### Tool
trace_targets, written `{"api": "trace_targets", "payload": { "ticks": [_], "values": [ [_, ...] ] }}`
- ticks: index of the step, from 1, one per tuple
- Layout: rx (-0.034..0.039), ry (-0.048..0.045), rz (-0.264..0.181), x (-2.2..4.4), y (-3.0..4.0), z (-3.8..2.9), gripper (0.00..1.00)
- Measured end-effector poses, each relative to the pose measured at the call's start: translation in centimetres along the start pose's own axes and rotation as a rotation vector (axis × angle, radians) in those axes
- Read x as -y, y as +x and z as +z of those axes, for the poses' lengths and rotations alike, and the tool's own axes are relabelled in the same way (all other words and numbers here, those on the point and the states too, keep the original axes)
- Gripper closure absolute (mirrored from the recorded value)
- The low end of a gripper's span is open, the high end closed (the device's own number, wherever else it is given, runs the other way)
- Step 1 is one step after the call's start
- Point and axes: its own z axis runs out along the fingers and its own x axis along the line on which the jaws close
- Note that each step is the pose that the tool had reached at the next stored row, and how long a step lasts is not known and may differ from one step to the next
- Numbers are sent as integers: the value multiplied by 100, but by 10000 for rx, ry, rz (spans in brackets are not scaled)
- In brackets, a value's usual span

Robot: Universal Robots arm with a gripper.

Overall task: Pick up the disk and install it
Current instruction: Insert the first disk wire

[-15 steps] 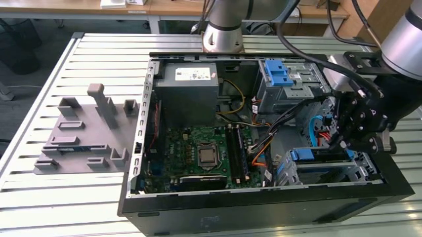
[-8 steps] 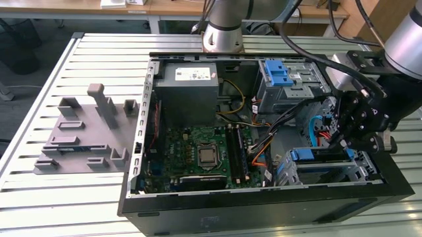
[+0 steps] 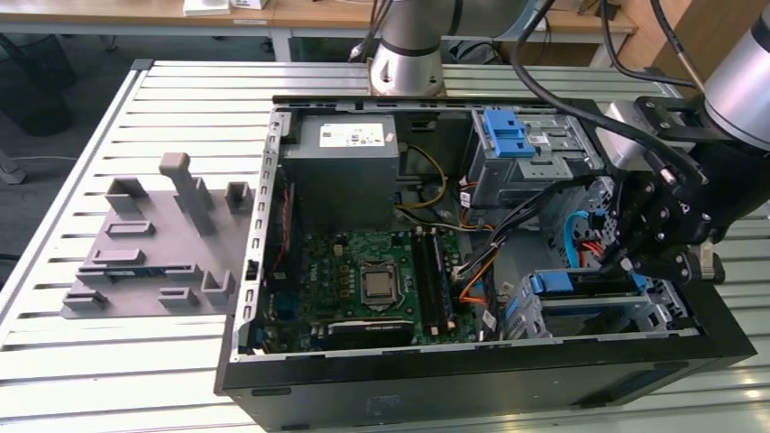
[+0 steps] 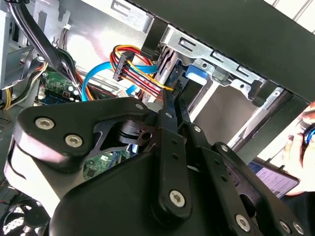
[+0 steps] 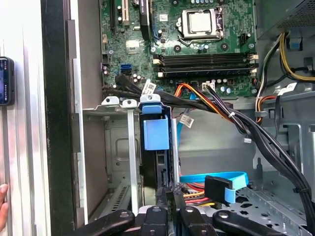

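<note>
1. Exterior view: an open computer case (image 3: pixel 481 390) lies on its side on a slatted metal table (image 3: pixel 180 108). A grey moulded fixture (image 3: pixel 157 244) sits on the table at the exterior view's left of the case.
2. The gripper (image 3: pixel 608 266) is lowered into the case at the exterior view's right, over the drive cage (image 3: pixel 655 311) in the near corner.
3. The disk (image 3: pixel 578 284) stands on edge in that cage. From this view it shows mainly as a blue plastic frame with a blue tab on its upper edge.
4. First wrist view: the disk (image 5: pixel 156 132) is seen edge-on between the cage's metal walls. Its blue caddy has a lighter blue square tab, and a dark narrow edge runs down toward the gripper (image 5: pixel 172 189).
5. The fingers (image 5: pixel 165 201) are drawn close together, pinching the disk's near edge beside the caddy rail.
6. Second wrist view: the gripper (image 4: pixel 173 98) reaches up to the blue end of the disk (image 4: pixel 195 74), with the cage wall just beyond it.
7. A blue flat cable (image 5: pixel 216 178) and a bundle of red, yellow and black wires (image 4: pixel 135 71) lie just beside the disk.
8. The motherboard (image 3: pixel 373 280) and grey power supply (image 3: pixel 343 153) are well apart from the gripper.
9. A person's hand (image 4: pixel 295 152) is outside the case wall.
</note>
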Motion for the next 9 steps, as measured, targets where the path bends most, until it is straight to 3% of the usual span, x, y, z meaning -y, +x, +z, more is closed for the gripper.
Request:
{"api": "trace_targets", "payload": {
  "ticks": [9],
  "values": [
    [38,-20,-1,8,3,21,84]
  ]
}}
